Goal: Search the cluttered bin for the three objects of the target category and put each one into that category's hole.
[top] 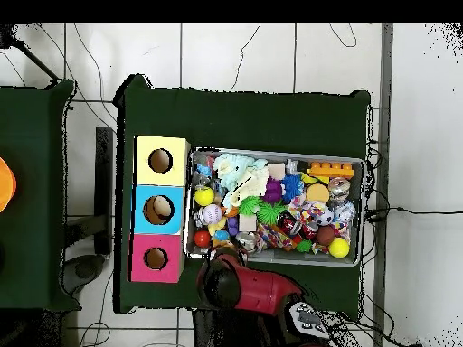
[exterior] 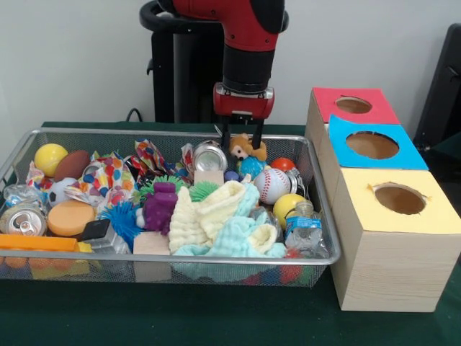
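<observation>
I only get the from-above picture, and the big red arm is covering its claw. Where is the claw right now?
Observer: In the front view, the claw hangs just over a small brown plush toy by the far rim of the bin.
Operator: Is it open?
Observer: Yes. Its fingers stand apart, one on each side of the toy's head. I can't tell if they touch it.
Operator: Are the boxes with holes tall?
Observer: The yellow box has pale wood sides, and its top stands higher than the bin's rim.
</observation>
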Tool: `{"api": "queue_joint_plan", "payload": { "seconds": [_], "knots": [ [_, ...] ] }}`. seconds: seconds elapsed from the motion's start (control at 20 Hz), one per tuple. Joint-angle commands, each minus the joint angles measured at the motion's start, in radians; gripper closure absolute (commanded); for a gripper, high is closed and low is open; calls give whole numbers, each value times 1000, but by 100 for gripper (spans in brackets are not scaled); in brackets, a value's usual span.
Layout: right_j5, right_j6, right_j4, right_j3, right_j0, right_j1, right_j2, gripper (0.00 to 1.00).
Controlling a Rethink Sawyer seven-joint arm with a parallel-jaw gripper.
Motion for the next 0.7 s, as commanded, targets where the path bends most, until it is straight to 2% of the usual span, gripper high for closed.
{"api": "queue_joint_plan", "payload": {
  "seconds": [0.05,0.4,0.65,0.7],
  "knots": [
    [53,72,-53,-92,-33,161,29,0],
    [-24,97,-61,-123,-34,250,40,0],
    [-30,89,-78,-128,-35,254,43,0],
    [-25,90,-84,-129,-31,253,40,100]
  ]
}}
